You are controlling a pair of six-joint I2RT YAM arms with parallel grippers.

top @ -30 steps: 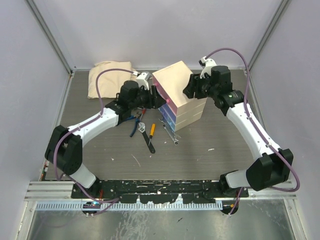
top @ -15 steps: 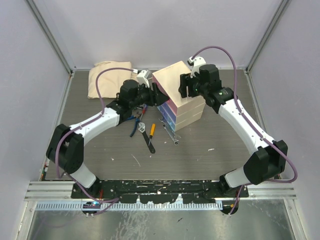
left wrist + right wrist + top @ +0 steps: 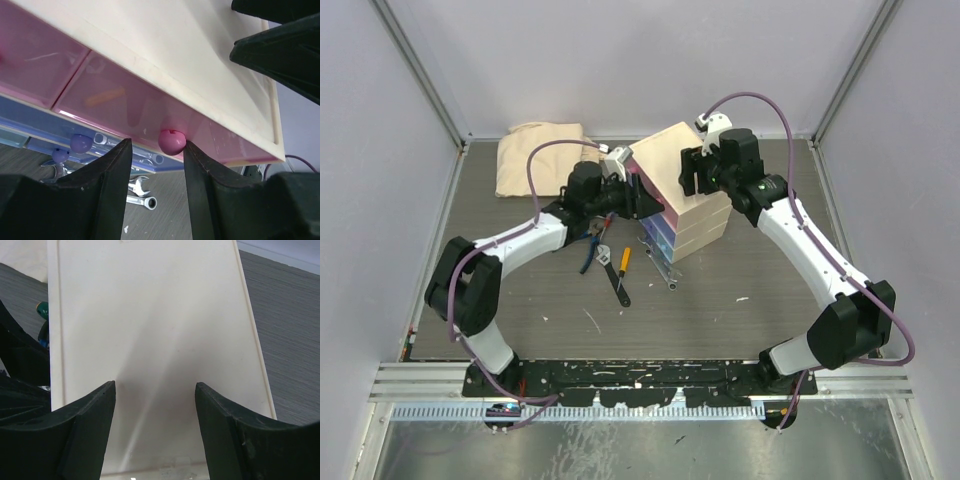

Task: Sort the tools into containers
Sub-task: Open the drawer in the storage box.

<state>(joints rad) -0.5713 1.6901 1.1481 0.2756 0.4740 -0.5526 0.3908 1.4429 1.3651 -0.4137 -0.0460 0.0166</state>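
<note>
The cream chest [image 3: 685, 190] stands tilted at the back middle, with pink drawers [image 3: 110, 95] on top and blue ones [image 3: 75, 132] below. My left gripper [image 3: 638, 195] is open, its jaws either side of a pink drawer knob [image 3: 172, 141], which touches the right finger [image 3: 200, 175]. My right gripper [image 3: 692, 172] is open just over the chest's cream top [image 3: 150, 315]. Blue-handled pliers [image 3: 588, 255], a black-handled wrench [image 3: 613, 277], an orange screwdriver [image 3: 625, 260] and silver spanners [image 3: 660, 265] lie in front of the chest. A green handle [image 3: 42, 310] shows beside the chest.
A folded cream cloth [image 3: 535, 155] lies at the back left. Metal frame posts and grey walls bound the table. Spanners also show under the chest front in the left wrist view [image 3: 140, 200].
My right gripper stayed over the top of the chest. My left gripper moved right, closer to the chest's front, and now straddles the pink knob.
</note>
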